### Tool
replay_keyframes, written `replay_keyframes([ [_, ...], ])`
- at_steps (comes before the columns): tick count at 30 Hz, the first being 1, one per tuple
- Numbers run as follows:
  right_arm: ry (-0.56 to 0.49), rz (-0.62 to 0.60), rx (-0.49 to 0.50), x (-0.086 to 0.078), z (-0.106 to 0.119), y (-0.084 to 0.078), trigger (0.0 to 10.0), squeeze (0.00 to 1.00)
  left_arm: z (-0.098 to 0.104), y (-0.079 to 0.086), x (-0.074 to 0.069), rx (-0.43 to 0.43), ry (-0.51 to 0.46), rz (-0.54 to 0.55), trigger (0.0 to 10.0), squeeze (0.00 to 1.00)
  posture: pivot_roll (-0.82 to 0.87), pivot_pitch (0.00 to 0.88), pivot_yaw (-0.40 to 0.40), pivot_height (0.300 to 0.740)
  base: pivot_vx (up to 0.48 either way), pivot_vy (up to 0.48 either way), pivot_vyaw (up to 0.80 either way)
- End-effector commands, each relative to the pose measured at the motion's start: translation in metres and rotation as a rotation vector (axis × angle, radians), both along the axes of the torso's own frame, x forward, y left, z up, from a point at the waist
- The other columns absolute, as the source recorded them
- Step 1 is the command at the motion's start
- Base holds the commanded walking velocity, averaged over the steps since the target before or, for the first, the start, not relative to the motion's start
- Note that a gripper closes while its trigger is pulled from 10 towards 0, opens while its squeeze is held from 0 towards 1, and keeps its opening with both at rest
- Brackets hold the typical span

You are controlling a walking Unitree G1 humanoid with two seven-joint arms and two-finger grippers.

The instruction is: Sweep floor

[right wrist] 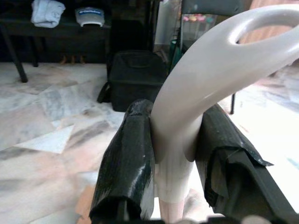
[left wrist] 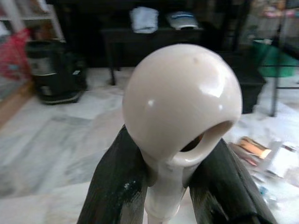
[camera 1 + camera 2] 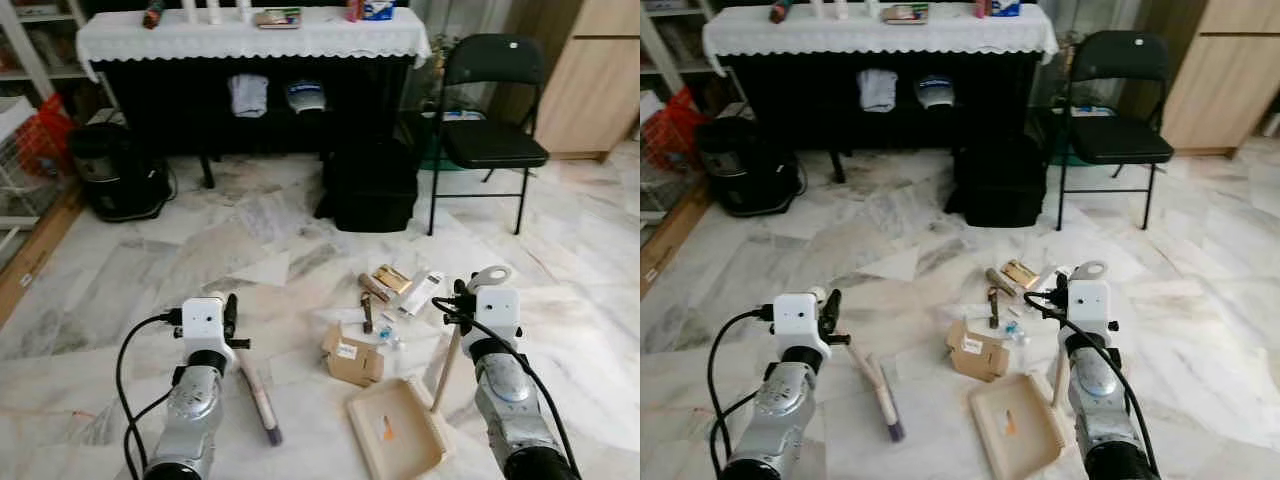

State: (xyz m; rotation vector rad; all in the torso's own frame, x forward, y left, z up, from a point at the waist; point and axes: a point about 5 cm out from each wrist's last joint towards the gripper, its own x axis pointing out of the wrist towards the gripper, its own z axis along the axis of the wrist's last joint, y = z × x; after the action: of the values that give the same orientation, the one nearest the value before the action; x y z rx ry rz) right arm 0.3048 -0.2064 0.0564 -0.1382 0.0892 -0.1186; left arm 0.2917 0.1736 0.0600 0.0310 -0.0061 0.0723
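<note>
Both your tools are clamped on handles above the marble floor (image 3: 250,240).

Your left tool (image 2: 163,163) is closed on the cream broom handle (image 2: 182,102), with the broom (image 3: 258,395) angling down to the floor. Your right tool (image 1: 175,154) is closed on the dustpan handle (image 1: 205,65); the dustpan (image 3: 400,430) rests on the floor just beside the litter: a cardboard box (image 3: 352,357) and wrappers (image 3: 400,285).
</note>
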Motion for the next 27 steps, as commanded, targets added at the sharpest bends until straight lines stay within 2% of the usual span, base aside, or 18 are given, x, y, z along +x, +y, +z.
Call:
replay_keyframes([
  [1, -0.057, 0.002, -0.002, 0.008, 0.013, 0.002, 10.0, 0.00, 0.011, 0.001, 0.002, 0.012, -0.050, -0.001, 10.0, 0.00, -0.12, 0.000, -0.004, 0.740, 0.000, 0.000, 0.00],
  [12, -0.056, -0.057, 0.009, 0.004, 0.007, -0.002, 10.0, 0.00, 0.017, 0.010, 0.006, 0.047, -0.048, -0.035, 10.0, 0.00, -0.14, 0.000, 0.057, 0.740, 0.000, 0.000, 0.00],
  [20, -0.047, -0.044, -0.004, 0.001, 0.003, 0.001, 10.0, 0.00, 0.018, 0.015, 0.008, 0.046, -0.043, -0.025, 10.0, 0.00, -0.13, 0.000, 0.045, 0.740, 0.000, 0.000, 0.00],
  [27, -0.047, -0.101, -0.010, 0.004, 0.005, -0.004, 10.0, 0.00, 0.018, 0.011, 0.007, 0.035, -0.047, -0.045, 10.0, 0.00, -0.13, 0.000, 0.040, 0.740, 0.000, 0.000, 0.00],
])
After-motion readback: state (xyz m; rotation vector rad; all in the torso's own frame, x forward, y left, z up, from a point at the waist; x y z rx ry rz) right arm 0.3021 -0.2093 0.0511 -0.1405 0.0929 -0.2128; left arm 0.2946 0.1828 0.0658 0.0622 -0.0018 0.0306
